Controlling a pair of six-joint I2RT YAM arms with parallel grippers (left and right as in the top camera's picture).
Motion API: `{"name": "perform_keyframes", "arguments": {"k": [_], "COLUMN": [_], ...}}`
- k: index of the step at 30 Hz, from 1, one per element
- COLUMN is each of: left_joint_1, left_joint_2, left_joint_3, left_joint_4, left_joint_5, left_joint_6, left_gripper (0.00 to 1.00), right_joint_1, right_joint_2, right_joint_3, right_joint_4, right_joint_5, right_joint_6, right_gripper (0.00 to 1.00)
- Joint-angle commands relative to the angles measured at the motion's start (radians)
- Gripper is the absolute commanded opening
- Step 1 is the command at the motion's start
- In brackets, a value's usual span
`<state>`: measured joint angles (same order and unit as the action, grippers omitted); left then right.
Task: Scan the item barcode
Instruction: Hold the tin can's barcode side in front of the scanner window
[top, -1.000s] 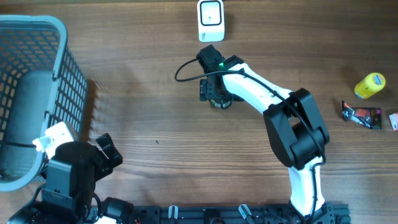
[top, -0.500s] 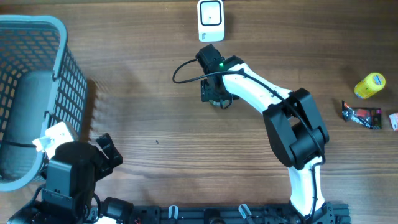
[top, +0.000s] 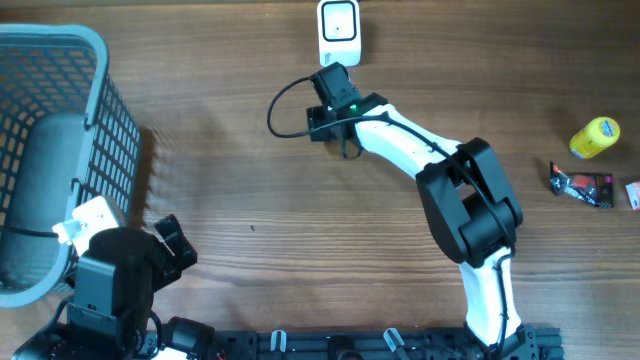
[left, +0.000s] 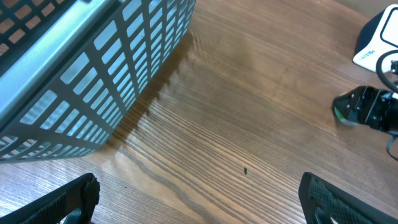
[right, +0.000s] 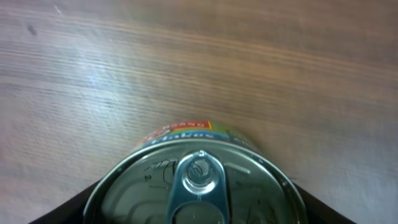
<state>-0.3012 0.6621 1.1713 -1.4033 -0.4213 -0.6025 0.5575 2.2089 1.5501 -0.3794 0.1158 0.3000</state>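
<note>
Just below the scanner (top: 339, 32), the right tool (top: 322, 122) grips a can (right: 199, 180).
Brown wood-grain surface (top: 230, 150) fills every view; the room beyond cannot be seen. The can's pull-tab lid faces the wrist camera, with a dark finger on either side of its rim. Far left of the scanner stands a grey mesh basket (top: 60, 45), and near it the left tool (left: 199, 194) gapes wide and empty. Far right lie a yellow bottle (top: 595, 137) and a dark packet (top: 581, 184).

A mesh basket (top: 100, 60) walls off the upper left of the overhead view. The right arm (top: 440, 170), gripping a can (right: 199, 180), slants from lower right to just below the scanner (top: 339, 32) at top centre. A yellow bottle (top: 595, 137) and dark packet (top: 582, 184) sit at the right edge. Bare table (top: 250, 200) lies open across centre-left.
</note>
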Motion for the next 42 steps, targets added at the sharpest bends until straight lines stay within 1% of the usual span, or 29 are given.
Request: {"name": "perform_keyframes", "arguments": {"k": [1, 2, 6, 8, 13, 17, 22, 25, 28, 30, 34, 40, 42], "left_joint_1": [-0.003, -0.003, -0.003, -0.003, -0.003, -0.003, -0.003, -0.003, -0.003, -0.003, -0.003, -0.003, -0.003], "left_joint_2": [0.002, 0.002, 0.002, 0.002, 0.002, 0.002, 0.002, 0.002, 0.002, 0.002, 0.002, 0.002, 0.002], "left_joint_3": [-0.006, -0.009, -0.009, -0.009, -0.009, -0.009, -0.009, -0.009, -0.009, -0.009, -0.009, -0.009, -0.009], "left_joint_4": [0.000, 0.000, 0.000, 0.001, 0.004, 0.004, 0.008, 0.009, 0.011, 0.014, 0.019, 0.023, 0.022], "left_joint_5": [0.005, 0.005, 0.005, 0.005, 0.005, 0.004, -0.004, -0.011, -0.019, -0.023, -0.052, -0.053, -0.061], "left_joint_6": [0.019, 0.019, 0.019, 0.019, 0.019, 0.019, 0.019, 0.019, 0.019, 0.019, 0.019, 0.019, 0.019], "left_gripper": [1.00, 1.00, 1.00, 1.00, 1.00, 1.00, 1.00, 1.00, 1.00, 1.00, 1.00, 1.00, 1.00], "right_joint_1": [0.004, 0.004, 0.004, 0.004, 0.004, -0.002, -0.046, -0.083, -0.122, -0.138, -0.147, -0.145, -0.145], "right_joint_2": [0.026, 0.026, 0.026, 0.026, 0.026, 0.026, 0.026, 0.026, 0.028, 0.034, 0.085, 0.140, 0.159], "right_joint_3": [-0.006, -0.006, -0.006, -0.006, -0.006, -0.006, -0.006, -0.006, -0.006, -0.006, -0.006, -0.006, -0.006], "right_joint_4": [0.103, 0.143, 0.296, 0.391, 0.569, 0.663, 0.760, 0.821, 0.875, 0.911, 1.036, 1.113, 1.164], "right_joint_5": [0.085, 0.114, 0.154, 0.154, 0.166, 0.232, 0.219, 0.144, 0.106, 0.068, 0.028, 0.028, 0.028], "right_joint_6": [-0.068, -0.071, -0.176, -0.234, -0.330, -0.380, -0.375, -0.370, -0.322, -0.317, -0.316, -0.316, -0.316], "right_gripper": [0.67, 0.68, 0.70, 0.67, 0.67, 0.66, 0.66, 0.66, 0.65, 0.63, 0.60, 0.61, 0.61]}}
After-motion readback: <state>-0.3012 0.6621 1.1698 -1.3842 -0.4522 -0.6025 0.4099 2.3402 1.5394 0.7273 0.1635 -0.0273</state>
